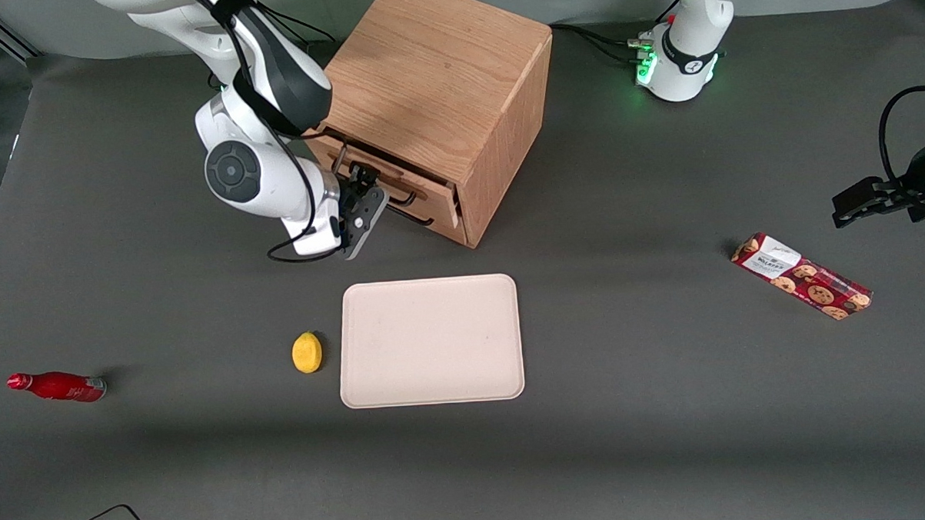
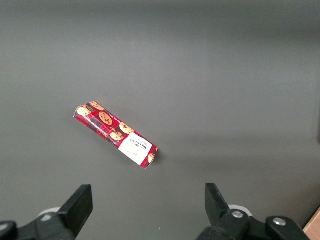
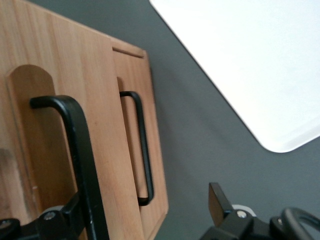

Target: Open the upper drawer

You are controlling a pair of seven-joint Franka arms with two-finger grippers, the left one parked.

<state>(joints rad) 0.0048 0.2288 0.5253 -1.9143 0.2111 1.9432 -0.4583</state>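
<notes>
The upper drawer (image 1: 386, 172) of the light oak cabinet (image 1: 440, 99) stands pulled a short way out of the cabinet's front, its long black wire handle (image 3: 80, 150) close to the camera in the right wrist view, with the bottom drawer (image 3: 142, 145) and its matching handle below it. The right arm's tool (image 1: 362, 193) sits in front of the upper drawer at the handle, its fingers spread apart, one finger (image 3: 62, 220) lying against the black bar and the other clear of it. Nearer the front camera, a pale tray (image 1: 431, 340) lies flat on the dark grey surface (image 1: 628, 377), a yellow lemon (image 1: 306, 352) just beside it. A red bottle (image 1: 58, 386) lies on its side toward the working arm's end, and a red biscuit packet (image 1: 800, 276) toward the parked arm's end.
</notes>
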